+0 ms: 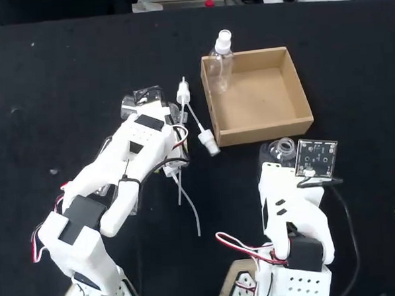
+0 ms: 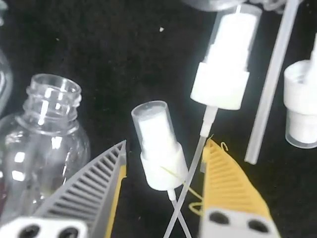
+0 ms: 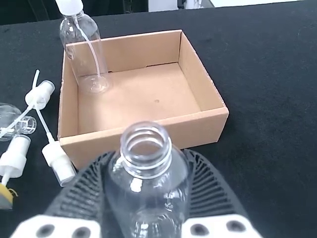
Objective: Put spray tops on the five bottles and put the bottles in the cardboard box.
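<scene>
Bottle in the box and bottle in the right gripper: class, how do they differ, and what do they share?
1. The boxed bottle wears a white spray top; the gripped bottle has a bare, open neck.
2. The boxed bottle stands in a corner of the box; the gripped bottle is outside it, held by the right gripper.
Both are clear and round-shouldered.
</scene>
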{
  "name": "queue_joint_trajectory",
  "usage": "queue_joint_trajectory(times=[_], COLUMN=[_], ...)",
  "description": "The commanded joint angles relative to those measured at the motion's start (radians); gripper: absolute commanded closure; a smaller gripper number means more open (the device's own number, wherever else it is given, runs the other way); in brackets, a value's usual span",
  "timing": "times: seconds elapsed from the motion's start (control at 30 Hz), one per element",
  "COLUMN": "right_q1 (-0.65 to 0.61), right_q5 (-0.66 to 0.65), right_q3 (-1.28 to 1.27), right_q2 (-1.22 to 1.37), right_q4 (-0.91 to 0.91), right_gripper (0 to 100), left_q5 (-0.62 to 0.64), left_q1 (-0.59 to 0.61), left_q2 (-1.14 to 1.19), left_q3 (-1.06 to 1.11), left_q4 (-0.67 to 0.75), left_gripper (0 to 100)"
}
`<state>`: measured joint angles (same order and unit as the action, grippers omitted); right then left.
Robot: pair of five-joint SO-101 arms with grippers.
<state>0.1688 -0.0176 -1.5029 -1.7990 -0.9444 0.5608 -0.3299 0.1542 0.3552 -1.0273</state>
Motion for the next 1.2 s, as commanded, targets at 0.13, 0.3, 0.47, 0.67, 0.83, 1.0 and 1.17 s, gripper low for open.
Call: queue_joint_trajectory(times=[0.13,0.3,0.47,0.67,0.83,1.0,1.17], right_q1=[0.012,0.012,0.012,0.012,0.012,0.012,0.012], right_q5=[0.006,0.006,0.006,0.006,0.006,0.006,0.006], right_q3=[0.05,0.05,0.05,0.05,0.05,0.05,0.05], right_q2=[-0.097,-0.097,-0.097,-0.097,-0.097,-0.097,-0.097], right_q4=[0.031,0.031,0.031,0.031,0.031,0.031,0.031], right_gripper=[97.7,97.7,97.7,97.7,97.7,97.7,97.7], left_q5=[0.009,0.014,0.014,0.009,0.006,0.006,-0.008], left_q1=[0.024,0.056,0.076,0.071,0.061,-0.016,-0.097], left_q2=[-0.091,-0.106,-0.058,-0.006,-0.005,-0.003,0.009], left_q3=[-0.062,-0.054,-0.054,-0.058,-0.056,-0.054,-0.053], left_q4=[0.008,0.011,0.009,0.009,0.008,0.006,0.006], left_gripper=[76,76,76,76,76,82,88])
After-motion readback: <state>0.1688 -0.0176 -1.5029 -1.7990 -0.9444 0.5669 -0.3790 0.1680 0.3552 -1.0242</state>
